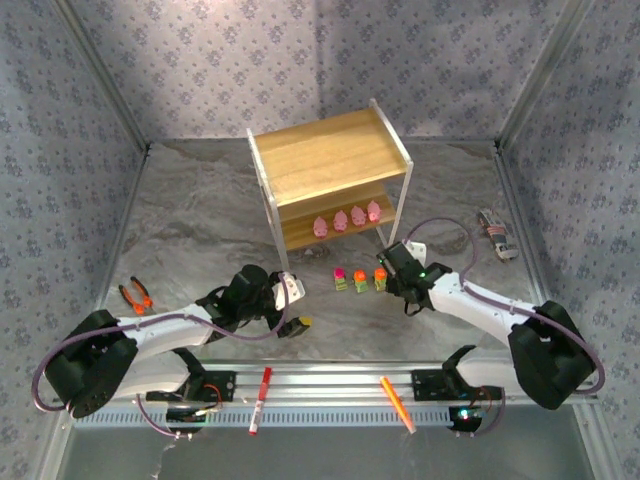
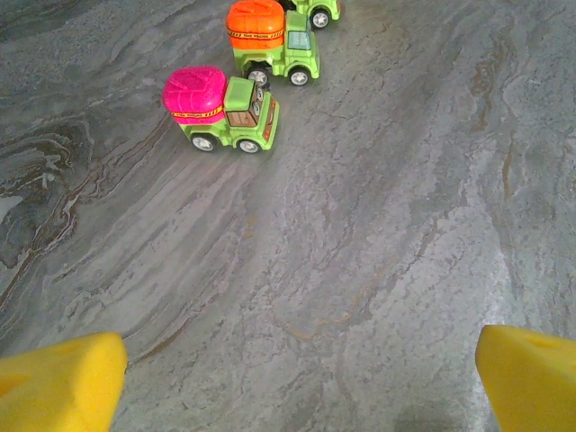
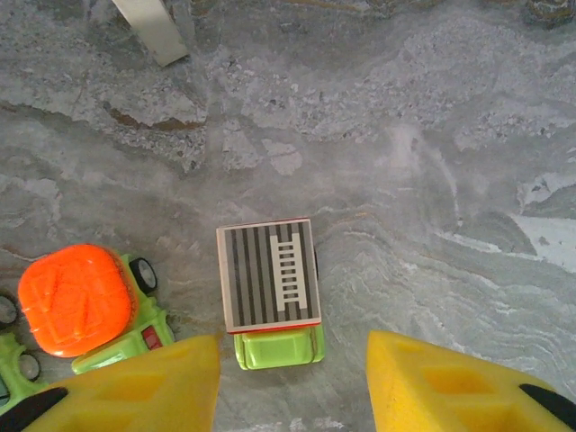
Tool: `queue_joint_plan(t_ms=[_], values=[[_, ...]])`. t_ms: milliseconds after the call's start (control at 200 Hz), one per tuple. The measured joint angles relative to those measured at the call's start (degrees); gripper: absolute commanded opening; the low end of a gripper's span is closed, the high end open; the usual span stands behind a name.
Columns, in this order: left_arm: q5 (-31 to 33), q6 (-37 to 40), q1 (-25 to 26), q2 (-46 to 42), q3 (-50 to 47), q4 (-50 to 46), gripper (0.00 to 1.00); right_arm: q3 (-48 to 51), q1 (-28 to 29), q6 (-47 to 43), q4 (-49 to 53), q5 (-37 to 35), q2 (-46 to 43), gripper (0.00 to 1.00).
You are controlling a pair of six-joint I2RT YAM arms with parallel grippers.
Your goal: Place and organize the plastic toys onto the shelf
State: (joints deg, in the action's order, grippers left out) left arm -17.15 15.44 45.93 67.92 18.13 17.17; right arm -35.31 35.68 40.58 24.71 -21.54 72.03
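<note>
Right gripper [image 3: 292, 346] hangs low over the desk [image 3: 432, 180], yellow fingers [image 3: 135, 387] spread. A grey-striped truck [image 3: 268, 288] sits between them, with a gap visible on both sides, so it is not pinched. Just left of this gripper is an orange-topped truck [image 3: 81, 301], close beside the left finger. Beyond it is the edge of another green truck [image 3: 11, 364]. A white shelf leg [image 3: 148, 27] is ahead and to the left.

From above, the right gripper [image 1: 393, 270] is just in front of the shelf [image 1: 330, 170], with the row of trucks [image 1: 361, 281] on the desk on its left. Four pink figures [image 1: 347, 218] stand in a line on the lower board, ahead of the gripper.

Left gripper [image 2: 297, 378] is spread wide, with bare desk between its fingers [image 2: 58, 382]. A pink-topped truck [image 2: 220, 108] is well ahead and to the left, and the orange-topped one [image 2: 270, 40] is just past that. From above, the left gripper [image 1: 297, 305] is near the trucks but not touching them.

Pliers [image 1: 135, 295] lie far out on the left gripper's left. A red marker [image 1: 260, 400] and an orange marker [image 1: 397, 403] lie back by the arm bases.
</note>
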Motion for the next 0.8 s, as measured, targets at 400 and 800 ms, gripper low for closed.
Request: queue_joint_plan(t_ms=[400,800], values=[[0.11,0.13,0.00,0.02,0.00,-0.48,1.00,-0.74,-1.60,-2.08,-2.64,1.29,2.97,0.45],[0.48,0.13,0.00,0.02,0.00,-0.46,1.00,-0.74,-2.08,-2.73,-4.00,1.53,3.89,0.38]])
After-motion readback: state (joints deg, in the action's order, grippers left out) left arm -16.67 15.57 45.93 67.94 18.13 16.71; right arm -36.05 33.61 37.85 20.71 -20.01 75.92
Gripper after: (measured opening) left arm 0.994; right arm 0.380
